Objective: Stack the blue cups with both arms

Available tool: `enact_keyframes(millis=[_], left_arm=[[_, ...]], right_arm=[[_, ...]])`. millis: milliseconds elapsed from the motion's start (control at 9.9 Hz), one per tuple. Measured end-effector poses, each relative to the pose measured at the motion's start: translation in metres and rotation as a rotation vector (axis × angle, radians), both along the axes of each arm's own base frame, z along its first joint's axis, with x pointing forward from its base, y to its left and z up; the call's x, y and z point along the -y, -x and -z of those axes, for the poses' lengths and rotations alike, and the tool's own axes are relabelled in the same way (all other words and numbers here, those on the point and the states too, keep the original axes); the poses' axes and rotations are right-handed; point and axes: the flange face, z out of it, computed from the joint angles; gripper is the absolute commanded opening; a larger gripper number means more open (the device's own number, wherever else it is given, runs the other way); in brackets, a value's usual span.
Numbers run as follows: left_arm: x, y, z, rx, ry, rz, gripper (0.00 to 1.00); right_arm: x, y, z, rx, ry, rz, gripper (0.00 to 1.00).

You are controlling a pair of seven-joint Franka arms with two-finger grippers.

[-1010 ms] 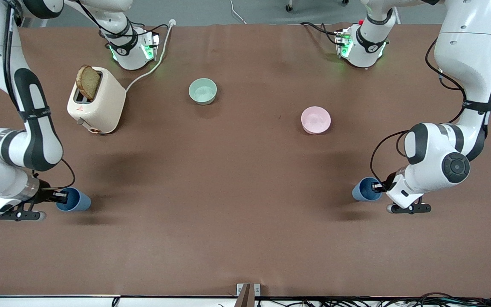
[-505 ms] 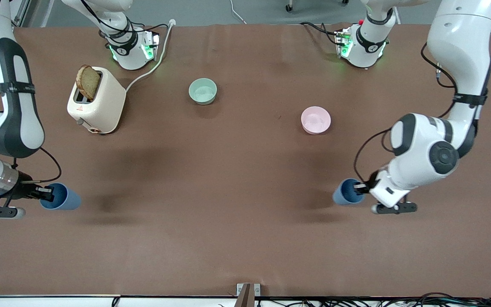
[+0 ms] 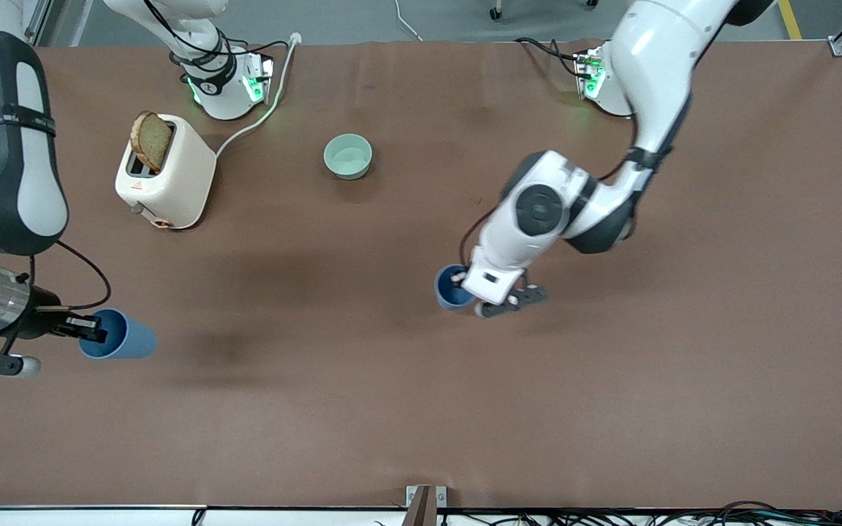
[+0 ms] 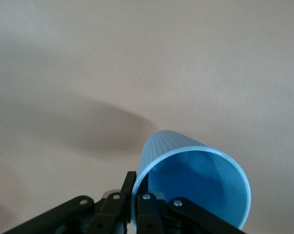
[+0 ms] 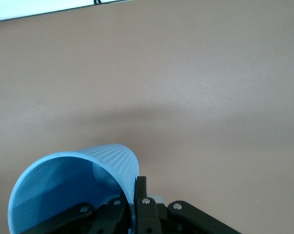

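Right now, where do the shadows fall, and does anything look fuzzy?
Front view: soft dark patches lie on the table beside each cup. Left wrist view: a broad shadow crosses the table above the cup; the gripper looks sharp. Right wrist view: a fainter band.

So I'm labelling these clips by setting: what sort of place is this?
Probably a robotics lab set up as a mock kitchen: two bench-mounted arms, a brown-covered table, loose cables along its edge, and a toaster.
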Motion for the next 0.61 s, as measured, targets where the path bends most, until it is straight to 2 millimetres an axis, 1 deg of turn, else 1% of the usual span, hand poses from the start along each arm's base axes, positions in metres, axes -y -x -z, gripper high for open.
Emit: enact_keyframes(millis=[101,202,303,404,505,606], left_arm=[[0.026,0.012,0.012,-0.002,-0.014,-0.028,0.07],[0.043,0.022,0.024,0.002,-0.034,-0.04,0.09],[0.051,0.027,0.035,0.011,-0.055,-0.036,0.14],[0.054,0.027,0.046,0.025,-0.055,-0.036,0.38],[0.054,0.024,0.053,0.037,-0.044,-0.039,0.99],[0.053,0.02,0.052,0.046,-0.039,-0.042,1.0]], right_arm=[[-0.024,-0.001,-0.002,0.0,-0.004,0.016,0.01],[-0.049,-0.001,-0.005,0.001,-0.008,0.04,0.01],[-0.071,-0.001,-0.009,0.003,-0.014,0.071,0.01],[-0.093,0.0,-0.011,0.003,-0.019,0.095,0.01],[-0.117,0.003,-0.012,0.0,-0.024,0.115,0.02],[-0.14,0.006,-0.013,-0.005,-0.028,0.134,0.02]])
